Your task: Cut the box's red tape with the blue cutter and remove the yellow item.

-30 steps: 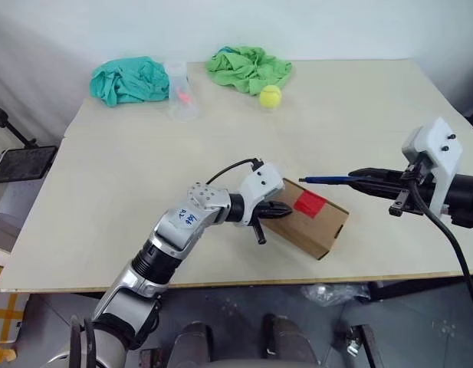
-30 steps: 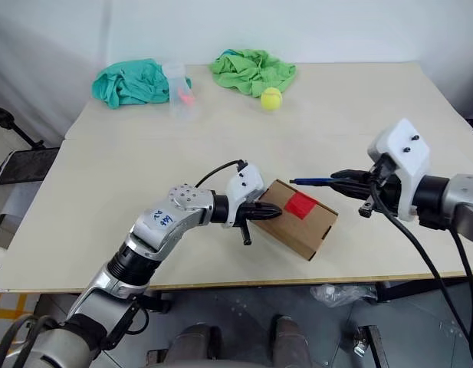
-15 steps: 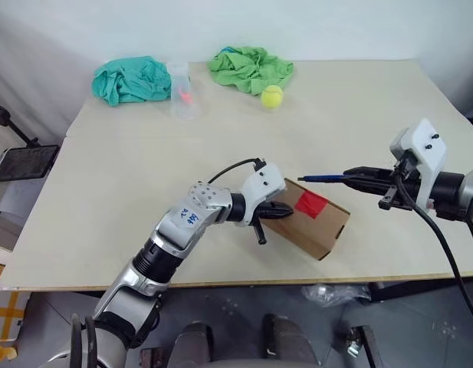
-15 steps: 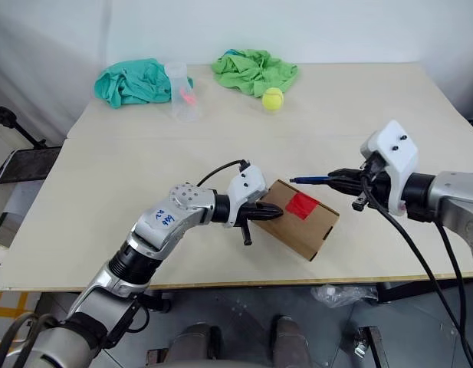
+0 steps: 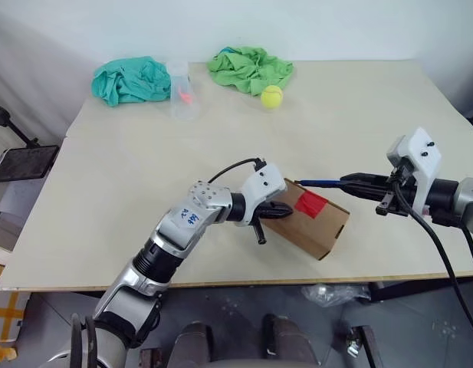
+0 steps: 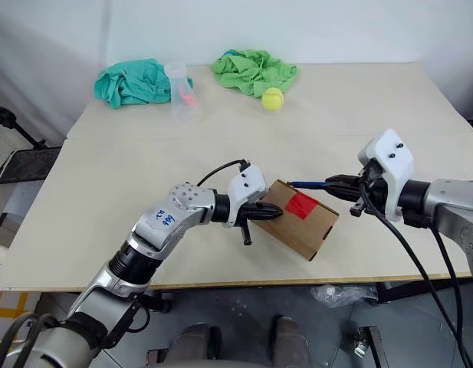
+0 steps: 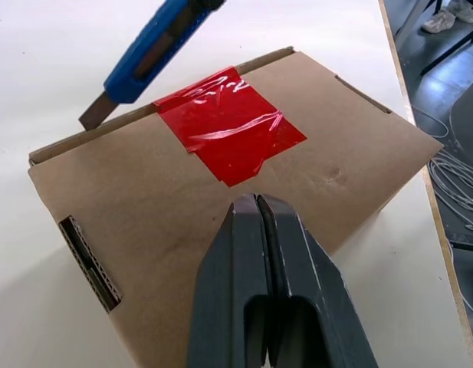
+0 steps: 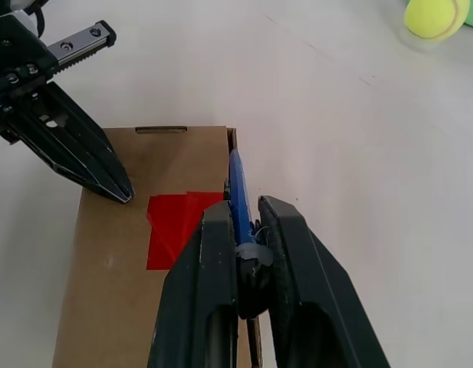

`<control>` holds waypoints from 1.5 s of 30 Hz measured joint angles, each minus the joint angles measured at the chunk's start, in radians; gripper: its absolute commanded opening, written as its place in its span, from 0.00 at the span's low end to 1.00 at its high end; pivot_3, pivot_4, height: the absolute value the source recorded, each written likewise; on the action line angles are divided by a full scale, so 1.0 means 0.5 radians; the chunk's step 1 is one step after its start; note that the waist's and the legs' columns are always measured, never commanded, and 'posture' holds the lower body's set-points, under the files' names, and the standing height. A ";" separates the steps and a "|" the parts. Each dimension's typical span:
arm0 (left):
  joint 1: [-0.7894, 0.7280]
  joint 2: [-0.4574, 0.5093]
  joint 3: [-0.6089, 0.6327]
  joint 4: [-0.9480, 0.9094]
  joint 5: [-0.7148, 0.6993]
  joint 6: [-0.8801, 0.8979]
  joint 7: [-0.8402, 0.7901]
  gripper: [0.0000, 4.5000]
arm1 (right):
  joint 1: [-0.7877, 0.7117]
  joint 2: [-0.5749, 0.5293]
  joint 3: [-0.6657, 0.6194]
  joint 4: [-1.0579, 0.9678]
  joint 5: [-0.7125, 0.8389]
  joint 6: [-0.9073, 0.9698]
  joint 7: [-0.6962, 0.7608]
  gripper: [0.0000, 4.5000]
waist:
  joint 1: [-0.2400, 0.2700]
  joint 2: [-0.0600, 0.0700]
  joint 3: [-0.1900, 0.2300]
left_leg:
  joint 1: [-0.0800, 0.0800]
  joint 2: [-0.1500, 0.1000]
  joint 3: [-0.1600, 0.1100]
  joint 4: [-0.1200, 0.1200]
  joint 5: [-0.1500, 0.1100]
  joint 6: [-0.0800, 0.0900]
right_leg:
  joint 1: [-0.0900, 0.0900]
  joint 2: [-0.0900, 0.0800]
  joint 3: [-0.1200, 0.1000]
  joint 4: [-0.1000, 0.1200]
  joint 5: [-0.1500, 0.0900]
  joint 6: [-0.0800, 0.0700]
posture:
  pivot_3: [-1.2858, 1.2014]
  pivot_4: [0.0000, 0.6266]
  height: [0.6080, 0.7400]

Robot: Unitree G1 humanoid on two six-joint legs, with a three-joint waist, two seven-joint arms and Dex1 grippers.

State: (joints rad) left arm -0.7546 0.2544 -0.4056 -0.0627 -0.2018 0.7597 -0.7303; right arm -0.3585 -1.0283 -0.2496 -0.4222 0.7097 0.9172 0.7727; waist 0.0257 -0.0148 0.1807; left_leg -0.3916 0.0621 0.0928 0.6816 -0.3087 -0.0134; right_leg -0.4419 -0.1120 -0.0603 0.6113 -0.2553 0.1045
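The right gripper (image 6: pixel 337 185) pinches the blue cutter (image 5: pixel 319 182), reaching in from the right, tip beside the box's (image 5: pixel 328 228) far edge near the red tape (image 5: pixel 310 202); the left gripper (image 5: pixel 280 209), fingers pressed together, rests on the box top; the box's contents are hidden.

the left arm (image 5: pixel 175 238) is silver-grey metal with black ribbed joints and a white label scribbled in blue. both wrists wear white housings with dark screws, the right arm (image 5: pixel 451 195) trailing black cables. each gripper has two tapering black fingers (image 7: pixel 267 291).
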 measured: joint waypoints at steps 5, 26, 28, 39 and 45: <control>0.000 -0.001 0.000 0.000 0.009 0.000 -0.001 0.00 | 0.023 -0.011 -0.002 0.002 -0.003 0.001 0.007 0.03 | 0.000 0.000 0.000 | 0.001 0.000 0.000 0.000 0.000 0.000 | 0.001 0.000 0.000 0.000 0.000 0.000 | 0.52 0.24 1.00; -0.028 -0.019 0.003 0.064 0.022 -0.026 0.011 0.00 | -0.075 -0.035 -0.006 0.002 0.069 0.090 -0.006 0.03 | 0.001 0.000 0.000 | 0.001 0.000 0.000 0.001 0.000 0.000 | 0.002 -0.001 0.000 0.000 0.001 0.001 | 0.52 0.24 1.00; -0.029 -0.019 0.003 0.065 0.022 -0.027 0.013 0.00 | -0.051 -0.035 -0.006 0.003 0.060 0.089 -0.006 0.03 | 0.001 0.000 0.000 | 0.001 0.000 -0.001 0.001 0.000 0.000 | 0.002 0.000 0.000 0.000 0.001 0.001 | 0.52 0.24 1.00; -0.029 -0.019 0.003 0.067 0.023 -0.029 0.013 0.00 | 0.026 -0.037 -0.006 0.035 -0.009 0.080 0.021 0.03 | 0.000 0.000 0.000 | 0.001 0.000 0.000 0.001 0.000 0.000 | 0.002 0.000 0.000 0.000 0.001 0.001 | 0.52 0.24 1.00; -0.032 -0.019 0.002 0.070 0.023 -0.024 0.013 0.00 | -0.006 -0.085 -0.005 0.030 0.015 0.156 0.035 0.03 | 0.001 0.000 0.000 | 0.001 0.000 -0.001 0.001 0.000 0.000 | 0.003 0.000 0.000 0.000 0.001 0.001 | 0.52 0.24 1.00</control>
State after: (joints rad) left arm -0.7709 0.2449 -0.4045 -0.0278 -0.1905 0.7479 -0.7239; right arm -0.3615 -1.0709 -0.2522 -0.4073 0.7173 0.9954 0.7900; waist 0.0264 -0.0148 0.1806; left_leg -0.3909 0.0620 0.0926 0.6822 -0.3087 -0.0134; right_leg -0.4406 -0.1122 -0.0604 0.6112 -0.2548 0.1048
